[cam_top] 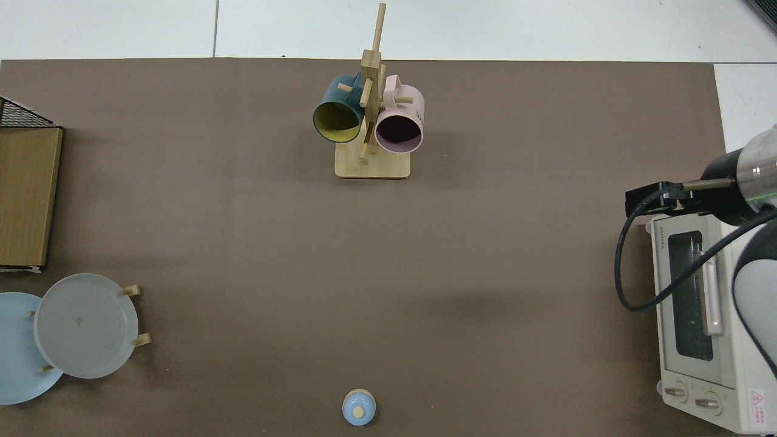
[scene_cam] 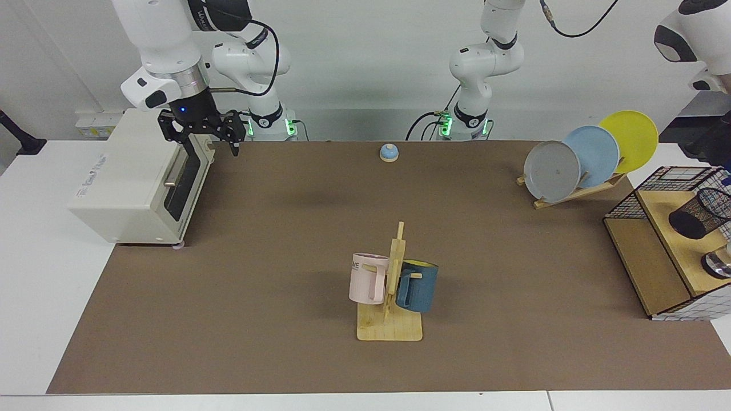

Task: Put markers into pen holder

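Right hand: the right hand [scene_cam: 201, 132] hangs in the air over the top front edge of the white oven [scene_cam: 128, 177]. Its two fingers [scene_cam: 235, 147] are spread apart and hold nothing. From above, this hand [cam_top: 644, 200] shows at the oven's [cam_top: 707, 318] near corner.
Left hand: it cannot be seen. Only a white bit of the left arm [scene_cam: 694, 34] shows in the top corner, above the shelf.
Pen holder: the black mesh pen holder [scene_cam: 699, 213] stands on the wooden shelf [scene_cam: 657, 251] at the side of the surface, tipped toward the camera.
Marker: a small blue and white bit at the very edge, just above the pen holder, may be the marker; too little shows to be sure.
Shiny cup: a shiny cup [scene_cam: 718, 264] is on the same shelf, just beside the pen holder.
Plates: grey, blue and yellow plates [scene_cam: 591, 155] lean in a rack near the shelf.
Mugs: a pink mug [scene_cam: 368, 278] and a blue mug [scene_cam: 417, 285] hang on a wooden stand in the middle of the brown surface [scene_cam: 274, 274].
Bell: a little blue bell [scene_cam: 389, 152] sits at the far edge.
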